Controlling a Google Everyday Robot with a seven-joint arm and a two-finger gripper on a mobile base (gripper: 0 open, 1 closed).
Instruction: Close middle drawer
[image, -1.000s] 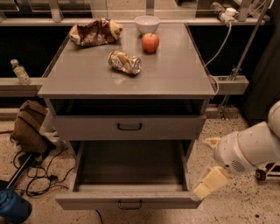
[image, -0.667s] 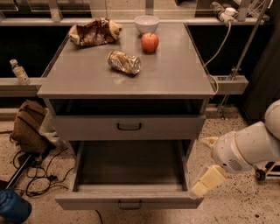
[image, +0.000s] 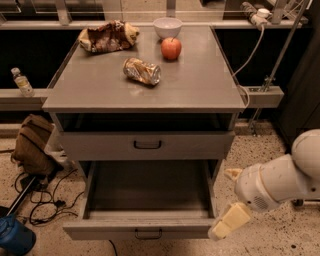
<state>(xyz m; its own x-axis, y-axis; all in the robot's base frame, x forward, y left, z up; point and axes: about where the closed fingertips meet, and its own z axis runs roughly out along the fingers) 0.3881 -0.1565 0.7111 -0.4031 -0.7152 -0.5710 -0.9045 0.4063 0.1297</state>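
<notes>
The middle drawer (image: 145, 229) is pulled far out of the grey cabinet (image: 145, 92). Its inside is empty, and its flat front with a small black bar handle (image: 148, 233) is near the bottom edge of the view. The taller top drawer (image: 147, 145) above it is nearly shut. The lowest drawer is hidden. My gripper (image: 230, 198) is to the right of the open drawer, on a white arm coming in from the right. It is open and empty. Its lower cream finger (image: 227, 222) is at the right end of the drawer front; whether it touches I cannot tell.
On the cabinet top lie a crushed can (image: 142, 71), a red apple (image: 171, 48), a white bowl (image: 167, 26) and a brown chip bag (image: 107, 36). A brown bag (image: 32, 145), cables (image: 42, 197) and a blue object (image: 14, 236) are on the floor at left. A bottle (image: 21, 81) stands on the left ledge.
My gripper has shifted a little down and to the left, towards the right end of the open drawer's front. The drawer has not moved.
</notes>
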